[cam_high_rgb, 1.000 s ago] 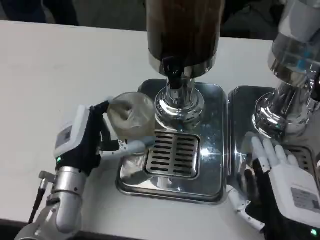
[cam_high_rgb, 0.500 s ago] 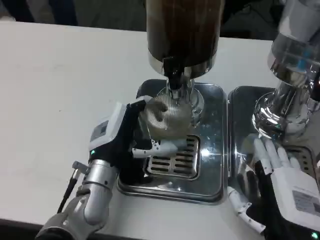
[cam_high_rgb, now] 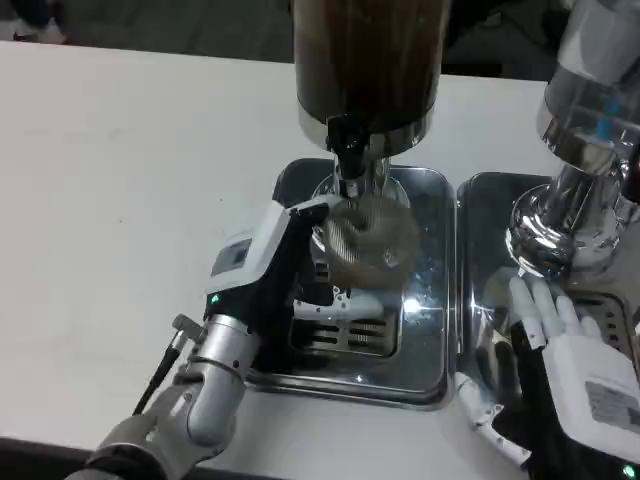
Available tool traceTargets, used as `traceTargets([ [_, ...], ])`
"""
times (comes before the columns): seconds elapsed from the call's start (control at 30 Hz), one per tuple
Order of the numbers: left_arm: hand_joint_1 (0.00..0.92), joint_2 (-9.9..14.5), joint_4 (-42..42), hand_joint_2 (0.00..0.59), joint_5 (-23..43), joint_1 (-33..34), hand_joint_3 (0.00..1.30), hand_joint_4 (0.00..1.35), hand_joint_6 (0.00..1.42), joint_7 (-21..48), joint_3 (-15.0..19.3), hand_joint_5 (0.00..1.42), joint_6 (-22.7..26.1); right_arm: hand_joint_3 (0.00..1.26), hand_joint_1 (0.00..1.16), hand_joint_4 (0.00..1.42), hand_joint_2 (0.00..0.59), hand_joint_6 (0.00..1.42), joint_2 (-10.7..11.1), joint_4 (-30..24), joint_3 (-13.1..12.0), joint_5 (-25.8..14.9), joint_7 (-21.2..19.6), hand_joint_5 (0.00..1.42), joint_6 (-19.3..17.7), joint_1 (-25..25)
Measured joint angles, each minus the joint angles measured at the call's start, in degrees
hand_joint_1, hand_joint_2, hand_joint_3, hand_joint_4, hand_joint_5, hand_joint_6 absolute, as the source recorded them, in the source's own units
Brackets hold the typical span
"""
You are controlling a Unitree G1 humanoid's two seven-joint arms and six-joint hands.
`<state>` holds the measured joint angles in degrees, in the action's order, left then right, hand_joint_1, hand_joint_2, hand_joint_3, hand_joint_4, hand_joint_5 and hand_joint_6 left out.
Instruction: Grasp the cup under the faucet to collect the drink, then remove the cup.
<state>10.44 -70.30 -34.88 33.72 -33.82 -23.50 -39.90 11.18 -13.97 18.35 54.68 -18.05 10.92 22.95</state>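
A single head view looks steeply down from above the robot's chest onto the flat white table [cam_high_rgb: 120,190]. It faces forward, close in, with the shiny rectangular steel drip tray [cam_high_rgb: 425,375] near the centre of the frame.

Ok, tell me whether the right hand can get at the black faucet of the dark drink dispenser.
Probably yes: the right hand rests open, and only the left hand's clear cup crowds the faucet.

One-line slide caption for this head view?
Left hand holds the clear cup under the dark dispenser's faucet above the drip tray; right hand rests by the neighbouring tray.
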Motion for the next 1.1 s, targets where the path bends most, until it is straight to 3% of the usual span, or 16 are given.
traceTargets([
  [0.13,0.717,0.2,0.0,0.000,-0.9,0.1,0.92,1.06,1.31,-0.6,-0.6,1.17,0.2,0.01,0.32,0.00,0.457,0.00,-0.1,0.0,0.0,0.0,0.0,0.00,0.0,-0.1],
  [0.17,0.688,0.4,0.0,0.000,-1.3,0.1,0.86,1.00,1.24,-1.1,-1.1,1.12,0.3,0.01,0.32,0.00,0.457,0.00,-0.1,0.0,0.0,-0.1,0.0,0.00,0.0,-0.1],
  [0.3,0.456,0.9,0.1,0.011,-1.9,0.1,0.63,0.83,1.06,-2.5,-2.4,1.01,0.4,0.01,0.32,0.00,0.457,0.00,-0.1,0.2,-0.1,-0.3,0.0,0.00,0.0,-0.5],
  [0.43,0.276,1.6,0.0,0.036,-1.9,0.0,0.56,0.72,0.84,-2.5,-2.5,0.91,0.5,0.01,0.32,0.00,0.457,0.00,0.0,0.4,-0.1,-0.5,0.0,0.00,-0.1,-1.0],
  [0.63,0.199,2.0,0.0,0.038,-1.4,-0.3,0.42,0.58,0.67,-2.3,-2.0,0.77,0.3,0.01,0.32,0.00,0.457,0.00,0.4,0.8,-0.2,-1.6,0.0,0.00,-0.7,-1.8],
  [0.7,0.133,2.0,0.0,0.025,-1.3,-0.3,0.40,0.56,0.54,-1.9,-1.8,0.74,0.3,0.01,0.32,0.00,0.456,0.00,0.5,1.0,-0.2,-1.9,0.0,0.00,-0.7,-1.9],
  [1.1,0.080,2.3,0.1,0.005,-0.3,-1.1,0.36,0.52,0.52,-1.4,-1.1,0.72,-0.8,0.01,0.33,0.00,0.447,0.00,0.8,2.4,-0.6,-2.6,0.0,0.00,-0.9,-2.9],
])
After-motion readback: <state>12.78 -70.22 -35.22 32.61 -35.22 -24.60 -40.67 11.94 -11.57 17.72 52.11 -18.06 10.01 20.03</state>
